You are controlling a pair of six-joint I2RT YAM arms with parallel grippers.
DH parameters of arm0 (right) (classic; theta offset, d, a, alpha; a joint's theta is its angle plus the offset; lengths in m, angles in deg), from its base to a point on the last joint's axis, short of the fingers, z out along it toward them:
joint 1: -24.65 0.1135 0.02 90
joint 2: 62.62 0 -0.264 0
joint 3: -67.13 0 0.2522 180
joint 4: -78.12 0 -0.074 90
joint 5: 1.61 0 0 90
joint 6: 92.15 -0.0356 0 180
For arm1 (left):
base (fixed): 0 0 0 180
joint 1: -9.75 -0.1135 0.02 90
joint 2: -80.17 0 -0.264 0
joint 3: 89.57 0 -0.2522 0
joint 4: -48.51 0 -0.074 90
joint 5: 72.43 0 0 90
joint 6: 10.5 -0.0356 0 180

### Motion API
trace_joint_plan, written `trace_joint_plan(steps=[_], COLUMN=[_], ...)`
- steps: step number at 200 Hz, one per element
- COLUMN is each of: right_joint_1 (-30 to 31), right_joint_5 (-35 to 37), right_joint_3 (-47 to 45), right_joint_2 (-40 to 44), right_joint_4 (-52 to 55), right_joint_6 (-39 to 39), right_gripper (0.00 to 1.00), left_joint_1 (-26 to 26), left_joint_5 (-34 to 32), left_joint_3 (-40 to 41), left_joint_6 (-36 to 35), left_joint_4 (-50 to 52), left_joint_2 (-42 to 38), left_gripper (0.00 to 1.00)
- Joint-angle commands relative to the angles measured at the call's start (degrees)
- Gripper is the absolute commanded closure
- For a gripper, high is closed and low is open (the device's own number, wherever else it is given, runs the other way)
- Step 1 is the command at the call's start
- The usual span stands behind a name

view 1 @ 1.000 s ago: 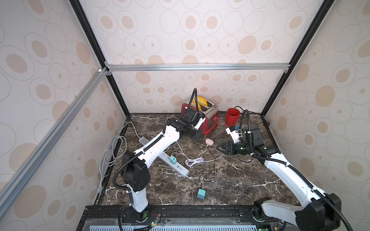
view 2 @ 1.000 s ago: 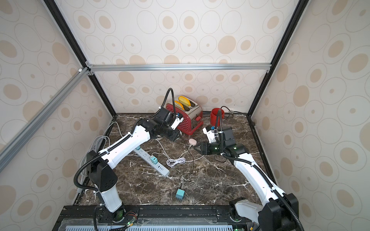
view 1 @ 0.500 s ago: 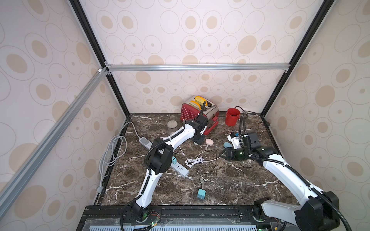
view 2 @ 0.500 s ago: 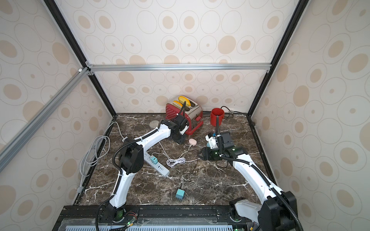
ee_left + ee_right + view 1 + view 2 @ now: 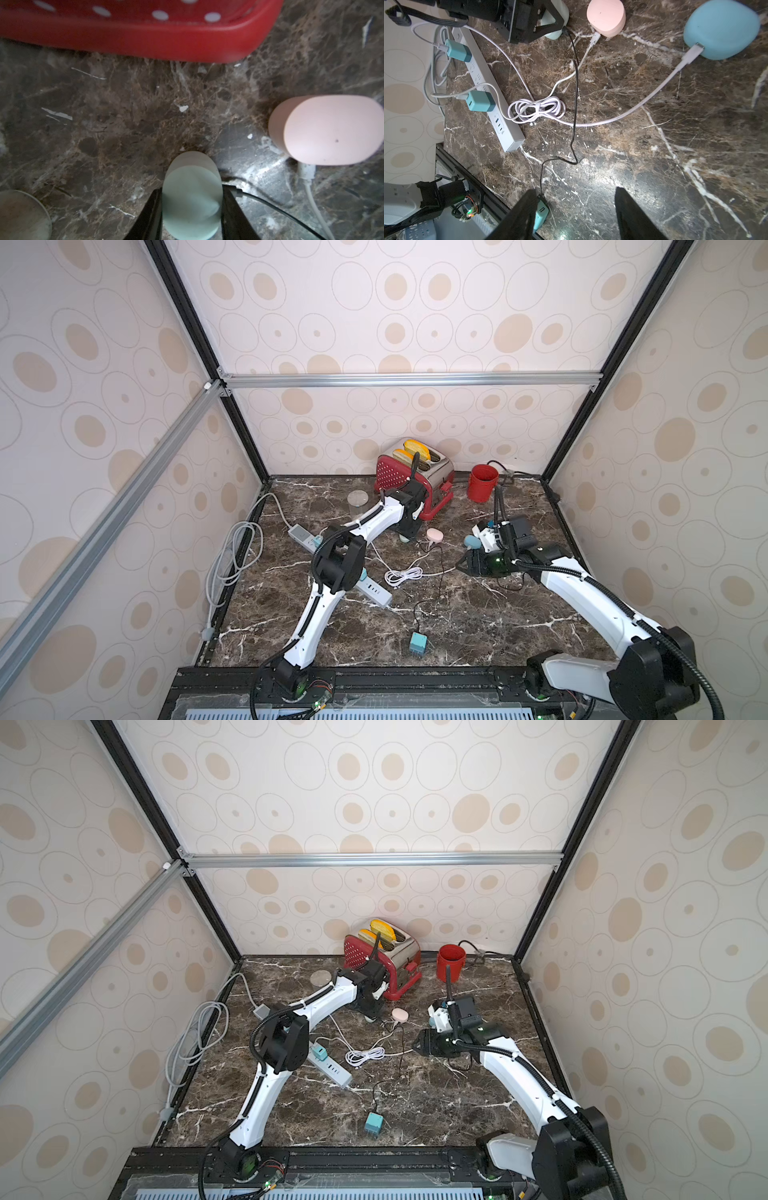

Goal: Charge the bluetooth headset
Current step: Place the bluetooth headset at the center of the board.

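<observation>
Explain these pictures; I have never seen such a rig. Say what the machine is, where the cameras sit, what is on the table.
Two white robot arms work over a marble table. Two pictures look down from one overhead stereo camera; the other two come from cameras on the arms' wrists. The left gripper is shut on a pale green case; a black cable leads from there to a teal charger. The right gripper is open and empty. Also there: a pink case and a blue case, each with a white cable, a power strip, a red toaster, a red cup.
</observation>
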Motion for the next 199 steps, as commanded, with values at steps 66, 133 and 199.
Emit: trace_joint_plan(steps=[66, 133, 199], right_joint_1=[3.37, 19.06, 34.44], right_joint_5=[-3.32, 4.43, 14.22], right_joint_3=[-0.78, -8.63, -5.2], right_joint_2=[1.09, -0.08, -10.27], right_joint_4=[4.54, 3.48, 1.19], right_joint_6=[-6.34, -29.59, -49.56], right_gripper=[0.31, 0.39, 0.34], left_joint_1=[-0.42, -1.83, -2.93], left_joint_5=[-1.23, -2.81, -9.32], left_joint_3=[11.86, 56.02, 79.1], left_joint_6=[0.17, 5.85, 7.35], left_joint_4=[-8.06, -30.32, -31.08], left_joint_2=[-21.16, -57.68, -76.84], left_gripper=[0.33, 0.3, 0.29])
